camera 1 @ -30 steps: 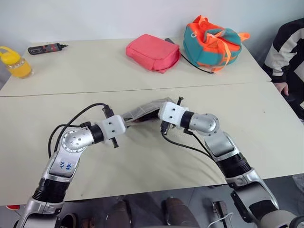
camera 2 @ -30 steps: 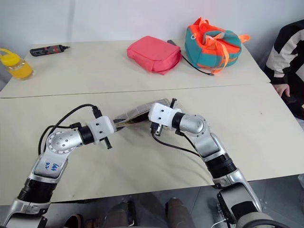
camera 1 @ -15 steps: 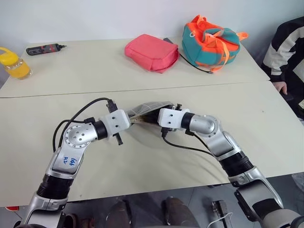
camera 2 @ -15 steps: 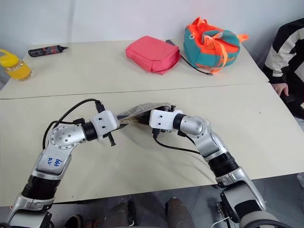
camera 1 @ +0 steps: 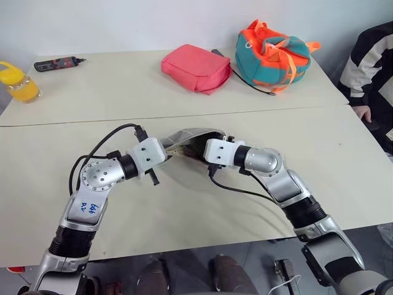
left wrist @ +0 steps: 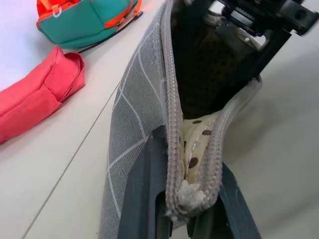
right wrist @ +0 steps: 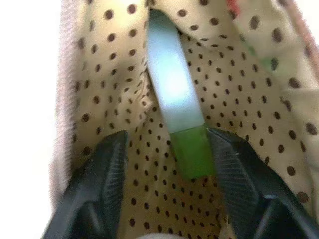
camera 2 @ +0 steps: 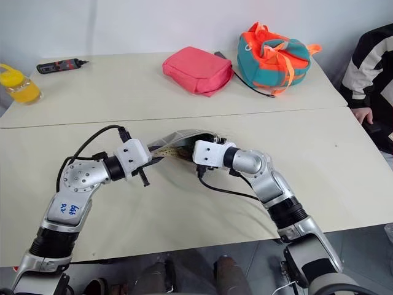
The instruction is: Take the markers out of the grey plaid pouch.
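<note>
Far half of the pale beige counter (camera 1: 92, 86): a pink padded fabric pouch (camera 1: 196, 67), a teal-and-orange drawstring bag (camera 1: 273, 54) with a black cord trailing off it, a long black-and-red pen-like tool (camera 1: 56, 62), and a yellow-capped bottle of orange liquid (camera 1: 18, 81) at the left edge. A person's striped black-and-white sleeve (camera 1: 371, 64) sits at the right edge, hand near the counter edge. None of these lie near the work area; a seam runs across the counter between them and the arms.

Near half: the flat grey plaid fabric pouch (camera 1: 187, 140) is lifted between both arms, mouth arched open.

Left wrist view: left claw (left wrist: 187, 211) is pressed together, pinching the pouch's end at the ribbed grey zipper tape; thin white grid lines on woven grey cloth, cream lining with brown dots showing inside. The right arm's black hardware fills the pouch's far opening.

Right wrist view: right claw (right wrist: 167, 169) is inside the pouch, its black fingers (right wrist: 107, 172) spread to either side of the pale mint marker with bright green cap (right wrist: 177, 104), cap end nearest. Contact with the marker cannot be confirmed. A smudge of red (right wrist: 234, 7) shows at the lining's far corner, too blurred to identify.
</note>
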`<state>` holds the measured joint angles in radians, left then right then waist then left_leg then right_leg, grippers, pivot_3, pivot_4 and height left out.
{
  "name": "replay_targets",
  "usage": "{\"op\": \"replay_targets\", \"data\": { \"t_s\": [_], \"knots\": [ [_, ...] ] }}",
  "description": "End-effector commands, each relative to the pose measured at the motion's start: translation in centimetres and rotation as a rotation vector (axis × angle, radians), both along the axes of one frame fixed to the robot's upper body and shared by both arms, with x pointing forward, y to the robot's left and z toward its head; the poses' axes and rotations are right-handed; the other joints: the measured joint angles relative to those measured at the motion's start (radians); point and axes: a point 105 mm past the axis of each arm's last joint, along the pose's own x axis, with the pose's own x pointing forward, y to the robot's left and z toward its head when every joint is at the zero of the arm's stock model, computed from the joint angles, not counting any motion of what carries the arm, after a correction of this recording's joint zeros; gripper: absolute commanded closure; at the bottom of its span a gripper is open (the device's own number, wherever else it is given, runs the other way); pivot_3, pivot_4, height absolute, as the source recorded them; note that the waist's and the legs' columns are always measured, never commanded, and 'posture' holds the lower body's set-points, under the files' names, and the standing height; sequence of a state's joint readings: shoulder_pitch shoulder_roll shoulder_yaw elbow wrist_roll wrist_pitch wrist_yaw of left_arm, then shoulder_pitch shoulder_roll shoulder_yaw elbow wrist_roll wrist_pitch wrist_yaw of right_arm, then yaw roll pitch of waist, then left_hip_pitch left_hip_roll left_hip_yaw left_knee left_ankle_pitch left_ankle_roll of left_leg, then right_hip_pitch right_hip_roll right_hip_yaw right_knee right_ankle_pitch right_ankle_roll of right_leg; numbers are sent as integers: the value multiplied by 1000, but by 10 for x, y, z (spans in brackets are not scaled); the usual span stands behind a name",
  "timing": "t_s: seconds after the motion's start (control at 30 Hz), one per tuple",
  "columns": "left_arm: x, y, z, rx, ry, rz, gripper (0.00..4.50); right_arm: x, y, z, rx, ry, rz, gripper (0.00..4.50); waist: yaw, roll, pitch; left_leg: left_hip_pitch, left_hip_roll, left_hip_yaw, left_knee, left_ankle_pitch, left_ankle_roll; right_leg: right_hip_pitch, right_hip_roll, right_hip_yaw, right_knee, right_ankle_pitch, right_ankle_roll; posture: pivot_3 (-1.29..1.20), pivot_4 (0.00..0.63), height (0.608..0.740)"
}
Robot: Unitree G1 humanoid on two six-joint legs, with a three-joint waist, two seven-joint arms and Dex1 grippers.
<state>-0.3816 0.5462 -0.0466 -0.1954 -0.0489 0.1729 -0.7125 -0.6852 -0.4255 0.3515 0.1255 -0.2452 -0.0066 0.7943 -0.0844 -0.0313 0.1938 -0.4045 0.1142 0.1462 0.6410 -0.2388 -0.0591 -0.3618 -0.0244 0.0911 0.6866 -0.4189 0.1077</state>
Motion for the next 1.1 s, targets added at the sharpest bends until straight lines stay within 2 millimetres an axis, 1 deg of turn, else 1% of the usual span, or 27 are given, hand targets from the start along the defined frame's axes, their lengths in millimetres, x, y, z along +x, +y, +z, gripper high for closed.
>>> {"op": "replay_targets", "data": {
  "t_s": [0.03,0.1,0.2,0.3,0.37,0.43,0.5,0.6,0.7,0.77,1.0,1.1],
  "knots": [
    [-10,-8,14,-116,55,-61,4500,-12,3,32,18,24,81,1753,1,0,0,0,0,0,0,0,0,0,0,0,0,0,0,0,150,740],
    [-12,-10,10,-138,121,-71,4500,-16,-3,47,6,71,105,1753,-1,0,0,0,0,-1,2,-1,0,0,0,0,1,0,0,0,150,740],
    [-14,-13,10,-180,194,-84,4500,-17,-9,58,-23,111,106,1753,1,0,0,0,1,-1,4,-1,0,1,1,-1,2,0,0,0,150,740],
    [-16,-18,13,-239,260,-98,4500,-18,-4,61,-42,129,112,1753,1,0,0,0,1,-2,4,-1,0,2,1,-1,1,0,0,0,150,740],
    [-15,-21,23,-349,315,-103,4500,-18,5,63,-58,138,122,1753,1,0,0,0,1,-2,4,-1,0,2,1,-1,1,0,0,0,150,740],
    [-20,-25,31,-408,363,-141,4500,-16,7,56,-149,117,130,1753,0,0,0,0,1,-2,5,-1,0,1,1,0,2,0,0,0,150,740],
    [-24,-28,34,-424,398,-167,4500,-16,7,52,-160,167,134,1753,-1,0,0,0,1,-2,5,-1,0,1,1,0,2,0,0,0,150,740],
    [-30,-33,39,-481,467,-211,4500,-11,5,44,-245,156,125,1753,-1,0,0,0,1,-2,4,-1,0,1,1,0,1,0,0,0,150,740],
    [-33,-36,34,-455,498,-221,4500,-6,8,34,-292,141,119,1753,-1,0,0,0,1,-3,5,-1,0,1,1,0,1,0,0,0,150,740],
    [-35,-38,32,-474,520,-235,4500,-5,10,27,-316,133,121,1753,-2,0,0,0,1,-3,5,-1,0,1,1,0,1,0,0,0,150,740],
    [-37,-41,27,-489,561,-241,4500,2,13,13,-307,114,99,1753,-2,0,0,0,1,-4,5,-1,0,1,1,0,1,0,0,0,150,740],
    [-33,-38,28,-503,548,-212,4500,2,15,15,-275,106,102,2290,-2,0,0,0,1,-5,5,-1,0,1,1,0,1,0,0,0,150,740]
  ]
}}
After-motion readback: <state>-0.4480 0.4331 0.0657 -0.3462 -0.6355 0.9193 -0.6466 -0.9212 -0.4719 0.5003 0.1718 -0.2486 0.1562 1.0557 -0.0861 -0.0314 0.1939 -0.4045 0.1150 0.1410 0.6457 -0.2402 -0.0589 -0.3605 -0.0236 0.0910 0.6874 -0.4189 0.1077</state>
